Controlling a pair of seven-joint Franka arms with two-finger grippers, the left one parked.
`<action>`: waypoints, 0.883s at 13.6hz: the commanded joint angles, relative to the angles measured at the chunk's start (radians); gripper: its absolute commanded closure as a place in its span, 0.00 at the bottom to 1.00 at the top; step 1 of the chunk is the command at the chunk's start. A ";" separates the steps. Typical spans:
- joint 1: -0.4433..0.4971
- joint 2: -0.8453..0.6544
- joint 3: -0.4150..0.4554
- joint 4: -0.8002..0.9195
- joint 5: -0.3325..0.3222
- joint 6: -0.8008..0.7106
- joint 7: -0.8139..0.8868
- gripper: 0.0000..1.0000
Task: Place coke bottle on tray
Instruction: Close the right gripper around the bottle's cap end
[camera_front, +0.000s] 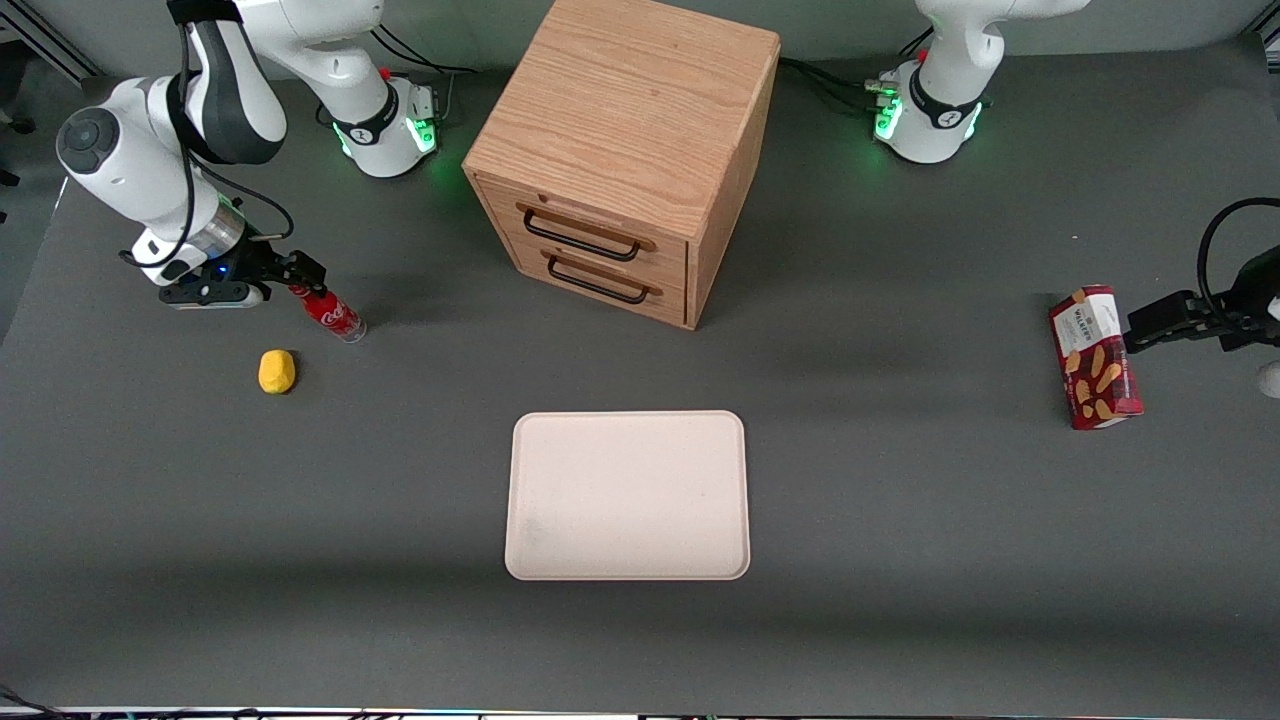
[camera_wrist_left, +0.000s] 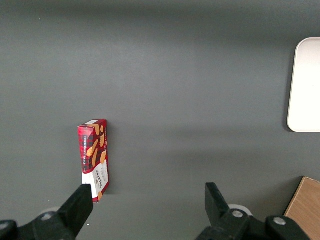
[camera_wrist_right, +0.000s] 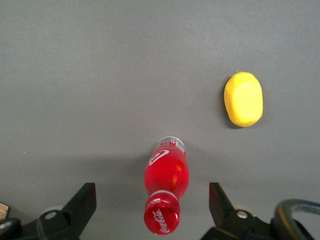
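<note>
Step in hand: approach to grasp; bottle not yet held.

The gripper (camera_front: 300, 275) of the right arm sits at the working arm's end of the table (camera_front: 900, 560), low over the coke bottle (camera_front: 334, 314). In the right wrist view the fingers (camera_wrist_right: 84, 201) stand wide apart, one to each side of the coke bottle (camera_wrist_right: 166, 192), with a clear gap between each finger and the bottle. No contact visible.

The bottle appears to stand on the table, its red cap nearest the wrist camera and its clear base on the grey surface. In the front view the cap end lies right at the gripper. A yellow lemon-like object (camera_front: 277, 371) rests near the bottle, nearer to the front camera, apart from it.

The tray (camera_front: 628, 495) lies flat at mid-table, in front of the wooden drawer cabinet (camera_front: 620, 160) and well apart from the bottle. Nothing is on it. A red snack box (camera_front: 1094, 357) lies toward the parked arm's end of the table; not involved.

Judgement on the next move: bottle looks roughly centred between the fingers, so closing on the neck or upper body should do, perhaps after a slight descent. The bottle is slim and light, so an off-centre squeeze could tip it. After that, a lift and a long carry toward the tray, then a level set-down inside the rim.
</note>
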 joint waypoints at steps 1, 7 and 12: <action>0.021 0.006 -0.017 -0.026 0.004 0.035 0.015 0.00; 0.021 0.009 -0.019 -0.026 0.004 0.025 0.013 0.18; 0.019 0.009 -0.023 -0.017 0.004 -0.011 0.010 1.00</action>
